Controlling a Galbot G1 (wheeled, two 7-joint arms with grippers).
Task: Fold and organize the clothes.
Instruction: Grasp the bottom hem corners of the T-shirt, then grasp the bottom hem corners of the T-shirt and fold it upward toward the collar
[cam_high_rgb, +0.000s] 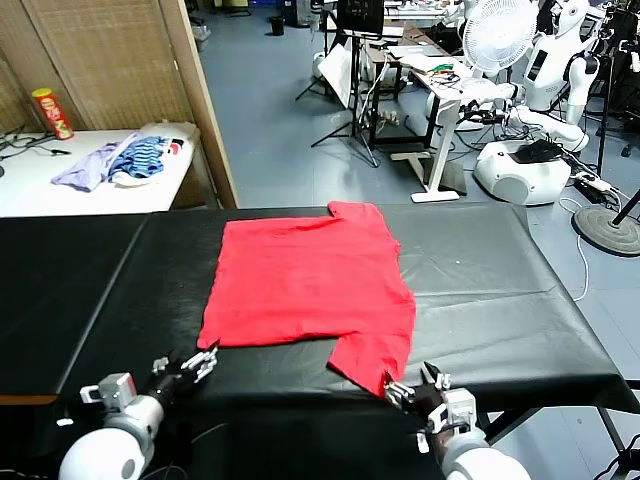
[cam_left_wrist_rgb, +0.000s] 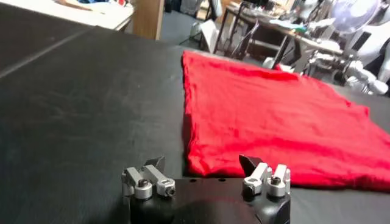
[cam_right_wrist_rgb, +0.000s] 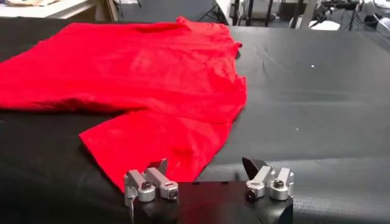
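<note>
1. Red T-shirt (cam_high_rgb: 310, 285): soft, matte cotton, spread out flat. One sleeve flap juts toward the near edge of the surface (cam_high_rgb: 500, 290); another sleeve sits at the far edge.
2. Surface: black cloth cover, faintly creased and scuffed.
3. Left tool (cam_high_rgb: 200, 362): metal fingers spread open, holding nothing, at the near edge just beside the shirt's near-left corner, not touching it.
4. Right tool (cam_high_rgb: 412, 388): jaws apart, empty, at the near edge. The tip of the sleeve flap lies just before it.
5. Lilac and striped garments (cam_high_rgb: 118, 162): bunched on a white side table (cam_high_rgb: 40, 185).
</note>
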